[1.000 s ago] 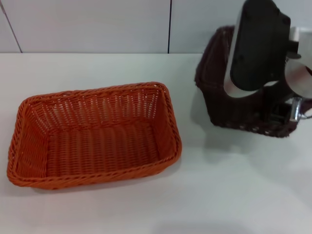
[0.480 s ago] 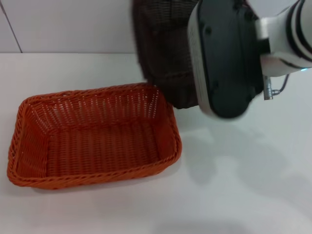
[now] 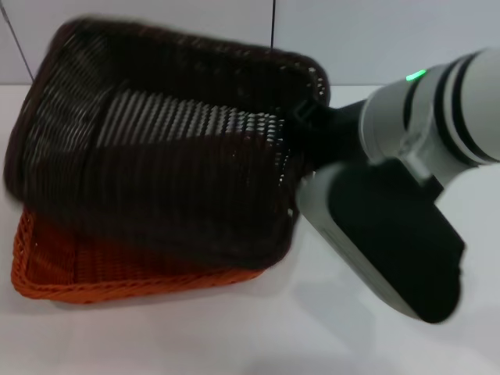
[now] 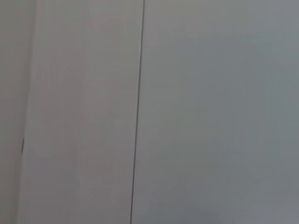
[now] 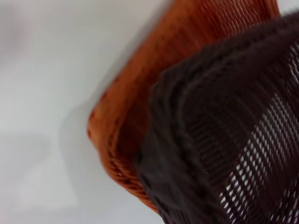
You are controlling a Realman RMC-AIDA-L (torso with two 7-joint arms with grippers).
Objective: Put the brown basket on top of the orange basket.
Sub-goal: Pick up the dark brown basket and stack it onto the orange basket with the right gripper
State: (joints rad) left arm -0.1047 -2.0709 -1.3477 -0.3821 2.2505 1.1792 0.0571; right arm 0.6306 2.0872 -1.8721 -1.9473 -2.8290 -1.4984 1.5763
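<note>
On the left of the head view, the orange basket (image 3: 117,281) is sitting on the white surface (image 3: 258,336), mostly hidden — only its near rim and left corner are showing. Above it, the brown basket (image 3: 164,148) is hanging in the air, tilted, its open top facing the camera, covering most of the orange one. Both baskets appear to be holding nothing, though the orange one's inside is largely covered. Moving right, the right gripper (image 3: 306,141) is meeting the brown basket's right-hand rim; its fingers are pinching the rim. The right arm is reaching in from the upper right. The left gripper isn't in view; its wrist cam is facing a blank wall.

Right wrist view: brown rim (image 5: 187,154) is hanging just over the orange corner (image 5: 126,135).

Step in hand, as a judgement: carrying the brown basket over the orange one. To do it well, level the brown basket, square its sides w/ the orange rim, then descend slowly — so it's nesting flat, not catching a corner.
</note>
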